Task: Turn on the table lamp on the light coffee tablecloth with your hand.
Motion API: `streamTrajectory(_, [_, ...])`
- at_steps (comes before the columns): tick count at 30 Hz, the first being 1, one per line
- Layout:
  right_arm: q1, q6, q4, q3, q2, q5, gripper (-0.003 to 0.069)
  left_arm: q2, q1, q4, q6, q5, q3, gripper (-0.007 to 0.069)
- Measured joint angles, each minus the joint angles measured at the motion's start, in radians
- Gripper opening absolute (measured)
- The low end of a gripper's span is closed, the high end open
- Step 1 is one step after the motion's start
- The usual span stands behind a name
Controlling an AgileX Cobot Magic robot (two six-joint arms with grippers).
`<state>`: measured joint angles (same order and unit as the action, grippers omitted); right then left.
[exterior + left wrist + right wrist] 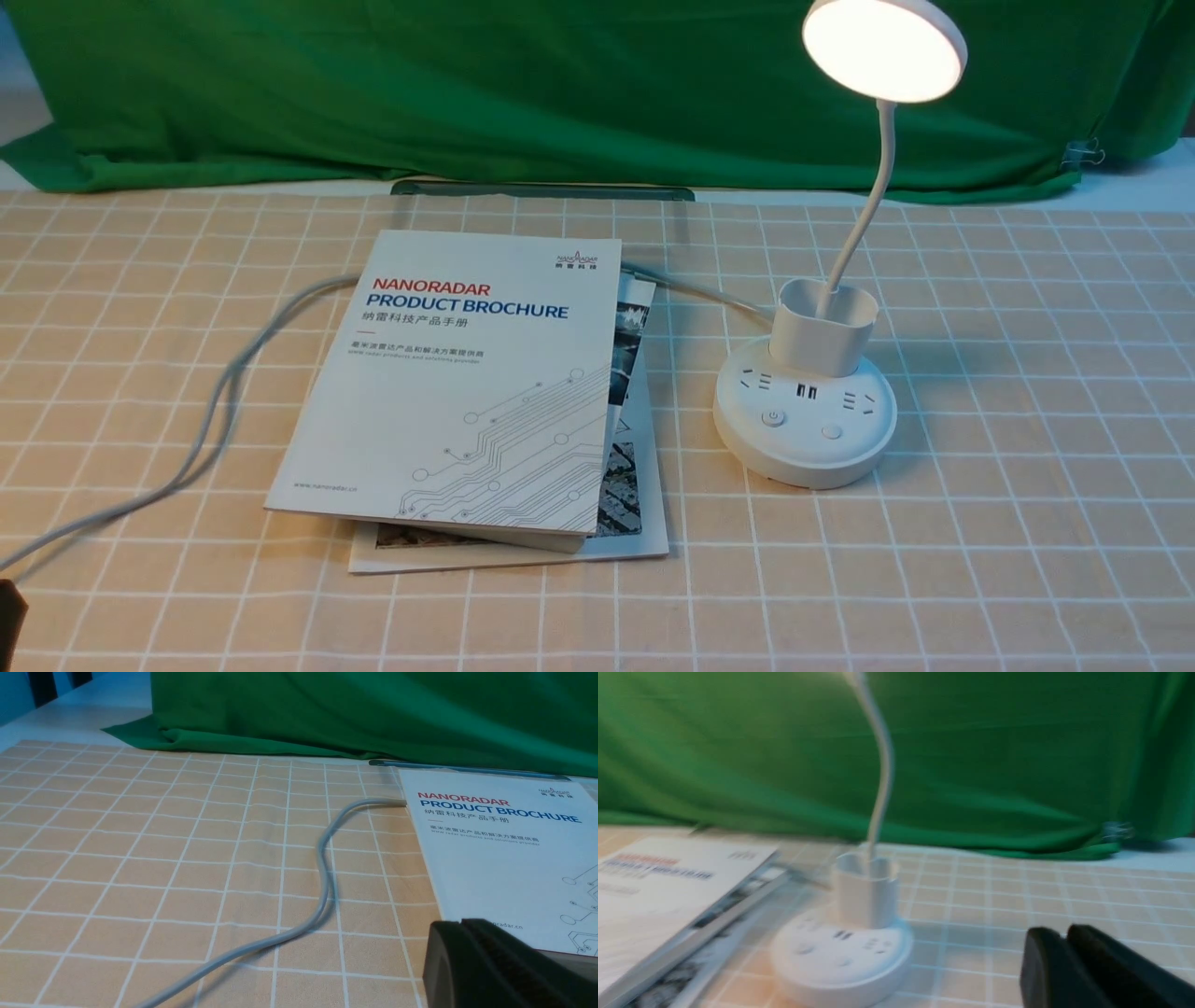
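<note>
Lamp: we see the table lamp [822,331] lit, standing right on the light coffee tablecloth [1027,467].
Left tool [460,924]: pressed together.
Right tool [1064,935]: blurred, we cannot tell.

The light coffee tablecloth [1027,560] covers the worktop from its near edge back to a backdrop cloth [560,84] that hangs behind. The table lamp [805,439] stands on the tablecloth right of centre. Its holder sits on the rear of the base, the neck rises out of the holder, and the head is above. Just left of the base, a brochure [467,392] lies on a second booklet [644,504], whose right and near edges stick out. A cable [224,392] runs from under the brochure's left edge to the near left. A flat strip [541,189] lies behind the brochure, at the tablecloth's far edge.
</note>
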<state>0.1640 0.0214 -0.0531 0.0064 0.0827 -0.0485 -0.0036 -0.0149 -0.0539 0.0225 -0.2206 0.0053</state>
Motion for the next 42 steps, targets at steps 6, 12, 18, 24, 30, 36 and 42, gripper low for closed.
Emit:
streamTrajectory(6, [-0.14,-0.097,0.091,0.003,-0.079,0.068,0.0111,0.0,0.0,0.0,0.0,0.0,0.0,0.0021])
streamTrajectory(12, [-0.204,-0.136,0.102,0.004,-0.08,0.142,0.0117,0.0,0.0,0.0,0.0,0.0,0.0,0.0021])
streamTrajectory(18, [-0.206,-0.135,0.103,0.004,-0.08,0.238,0.013,0.0,0.0,0.0,0.0,0.0,0.0,0.0021])
streamTrajectory(24, [-0.206,-0.13,0.103,0.004,-0.08,0.256,0.0147,0.0,0.0,0.0,0.0,0.0,0.0,0.0021])
streamTrajectory(30, [-0.206,-0.131,0.104,0.004,-0.08,0.259,0.0153,0.0,0.0,0.0,0.0,0.0,0.0,0.0021])
streamTrajectory(36, [-0.206,-0.132,0.104,0.004,-0.08,0.259,0.0165,0.0,0.0,0.0,0.0,0.0,0.0,0.0021])
streamTrajectory(42, [-0.206,-0.132,0.104,0.004,-0.08,0.259,0.0165,0.0,0.0,0.0,0.0,0.0,0.0,0.0021])
